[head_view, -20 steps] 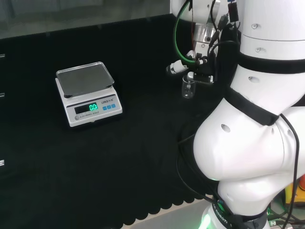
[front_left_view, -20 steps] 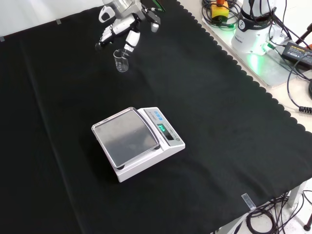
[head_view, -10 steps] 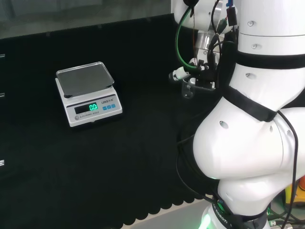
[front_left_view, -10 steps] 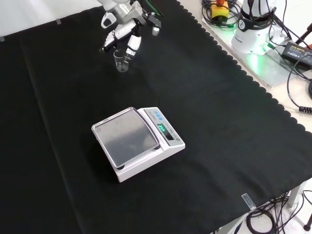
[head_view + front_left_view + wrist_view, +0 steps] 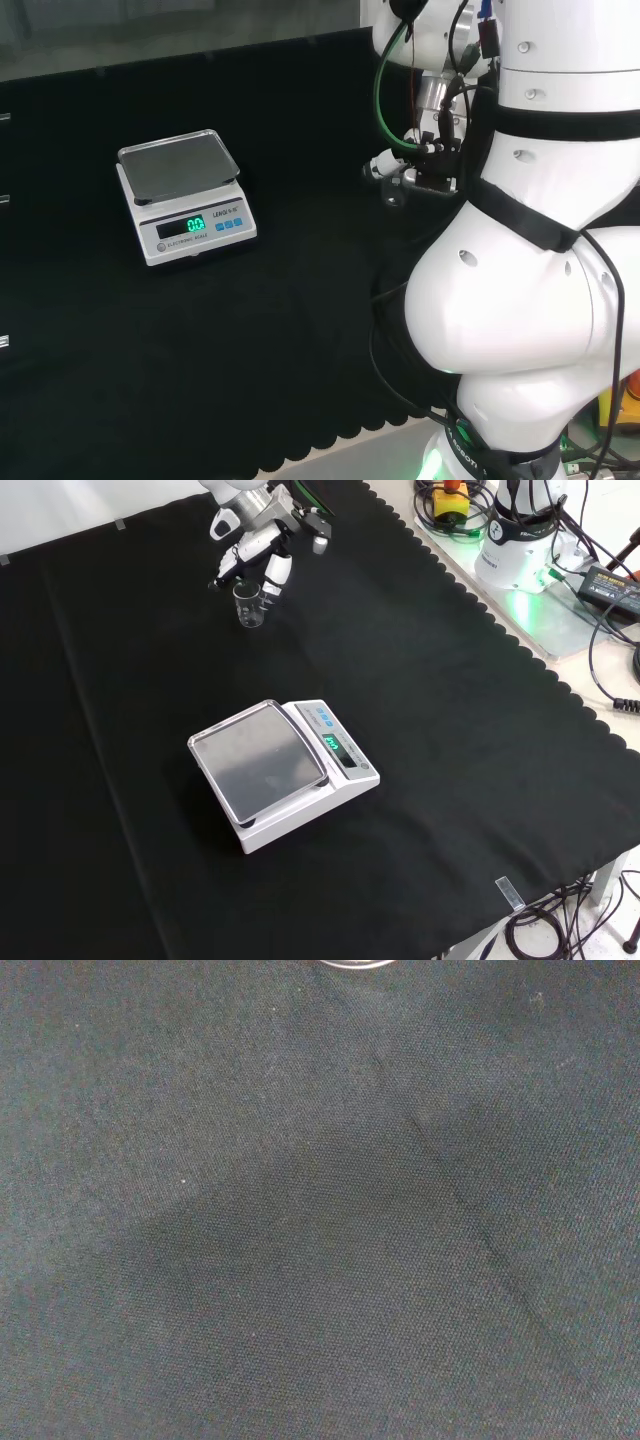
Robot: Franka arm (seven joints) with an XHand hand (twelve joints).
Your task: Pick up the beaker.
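Front view, far left: bare black cloth covered the worktop (image 5: 120,810), with nothing standing on that side.
Scale: a white scale (image 5: 283,771) with a grey pan sat near the middle of the cloth, well apart from the beaker, its lit display on the right.
Beaker: a small clear beaker (image 5: 249,605) stood upright on the cloth near the view's top, above the scale.
Hand: the black and white hand (image 5: 262,552) came in from the top edge, fingers reaching down around the beaker's rim, probably to close on its wall for the lift.
Hand state: fingers looked partly curled about the beaker; whether they touched or gripped it, I could not tell.
Head view: the scale sat at left; the hand (image 5: 415,172) and beaker (image 5: 396,189) sat just left of the arm's big white links.
Hard to make out: the beaker's glass nearly vanished against the cloth; any contents could not be seen.
Wrist view: cloth up close, with a pale curved edge at the frame's border, possibly the beaker's rim.
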